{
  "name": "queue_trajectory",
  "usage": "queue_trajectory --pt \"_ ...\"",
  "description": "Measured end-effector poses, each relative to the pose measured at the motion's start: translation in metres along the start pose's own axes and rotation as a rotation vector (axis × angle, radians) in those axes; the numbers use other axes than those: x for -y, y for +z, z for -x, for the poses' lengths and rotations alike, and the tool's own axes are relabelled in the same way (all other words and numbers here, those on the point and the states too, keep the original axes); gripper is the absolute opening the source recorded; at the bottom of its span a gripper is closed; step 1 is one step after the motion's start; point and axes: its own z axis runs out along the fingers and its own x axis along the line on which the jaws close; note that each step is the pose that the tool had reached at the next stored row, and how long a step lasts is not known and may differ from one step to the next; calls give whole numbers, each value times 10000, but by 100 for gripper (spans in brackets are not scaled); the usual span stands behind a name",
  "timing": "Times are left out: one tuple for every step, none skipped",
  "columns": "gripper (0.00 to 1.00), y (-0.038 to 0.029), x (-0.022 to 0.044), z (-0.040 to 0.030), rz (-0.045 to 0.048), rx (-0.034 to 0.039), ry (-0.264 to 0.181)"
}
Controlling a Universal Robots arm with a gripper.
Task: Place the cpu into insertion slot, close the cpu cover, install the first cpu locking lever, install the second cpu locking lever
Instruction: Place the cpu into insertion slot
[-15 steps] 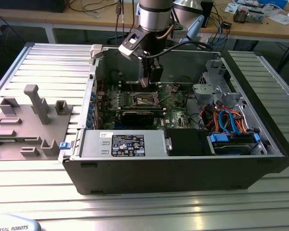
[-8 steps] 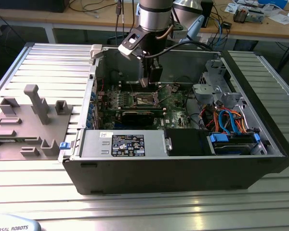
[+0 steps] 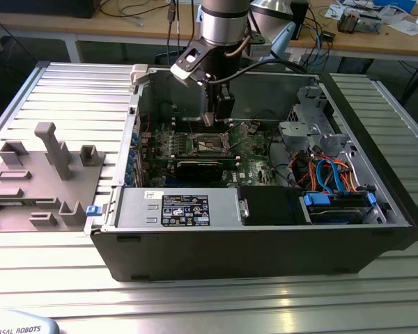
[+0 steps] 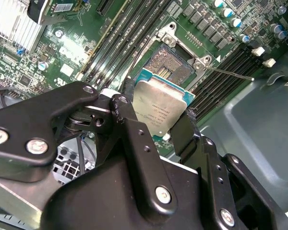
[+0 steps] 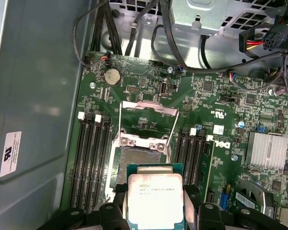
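I have the cpu [image 5: 155,200], its lid printed, pinched by its edges in the hand [image 4: 158,111] near the bare slot [image 5: 137,157]; exterior view: white label [image 3: 185,209] at six o'clock of the hand.

Silver cpu [image 5: 155,199] hovers above open insertion slot [image 5: 137,155].

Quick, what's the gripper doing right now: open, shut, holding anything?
Gripper: closed on the cpu, holding it by its edges close to the uncovered insertion slot, not seated.
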Motion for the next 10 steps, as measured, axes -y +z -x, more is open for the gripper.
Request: queue_trajectory --pt "55 0 0 0 -1 1 20" --pt "55 0 0 0 -1 1 40" --pt "55 1 0 0 -2 1 71" --pt "55 1 0 0 -3 2 89" --pt "55 1 0 0 -3 2 111" --pt "55 1 0 0 -5 3 131" --pt "55 2 0 0 -4 2 152" --pt "55 2 0 0 -6 3 199" --pt "55 3 0 0 -7 4 238" --pt "55 3 0 0 -8 4 262"
